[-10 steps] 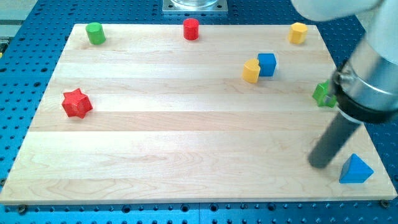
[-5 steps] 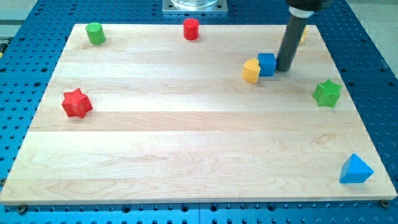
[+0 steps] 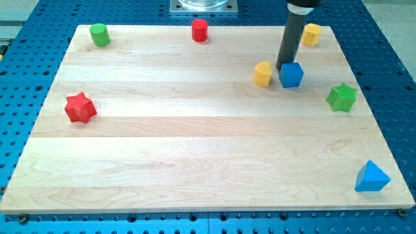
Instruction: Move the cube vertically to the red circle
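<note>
The blue cube (image 3: pixel 292 75) sits at the upper right of the board, just right of a yellow block (image 3: pixel 262 74), with a small gap between them. My tip (image 3: pixel 283 68) stands at the cube's upper left edge, touching it, between the cube and the yellow block. The red circle (image 3: pixel 199 30), a short red cylinder, stands at the board's top edge, left of centre-right and far from the cube.
A green cylinder (image 3: pixel 99 34) is at the top left. A red star (image 3: pixel 80 108) is at the left. A yellow block (image 3: pixel 312 34) is at the top right. A green star (image 3: pixel 341 97) and a blue triangle (image 3: pixel 372 177) lie along the right side.
My tip moved from the cube's right side to its upper left. The blue cube shifted right and slightly down, away from the yellow block, and turned a little.
</note>
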`<state>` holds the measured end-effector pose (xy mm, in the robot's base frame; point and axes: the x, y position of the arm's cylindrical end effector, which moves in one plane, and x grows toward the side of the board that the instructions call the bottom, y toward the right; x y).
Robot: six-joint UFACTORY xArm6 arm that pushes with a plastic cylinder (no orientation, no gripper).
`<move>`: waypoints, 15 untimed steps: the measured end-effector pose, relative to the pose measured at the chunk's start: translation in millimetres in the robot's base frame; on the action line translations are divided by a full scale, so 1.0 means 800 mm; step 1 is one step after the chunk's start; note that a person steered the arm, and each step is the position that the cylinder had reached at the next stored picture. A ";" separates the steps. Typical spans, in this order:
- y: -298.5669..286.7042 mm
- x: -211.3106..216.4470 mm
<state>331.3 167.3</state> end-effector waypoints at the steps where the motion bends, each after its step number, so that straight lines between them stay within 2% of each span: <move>1: 0.000 0.003; 2: 0.005 0.005; 4: 0.027 0.073; 8: 0.011 0.232; 9: 0.004 0.250; 11: -0.045 0.252; 13: -0.134 0.252; 14: -0.153 0.249; 15: -0.153 0.222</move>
<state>509.2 44.7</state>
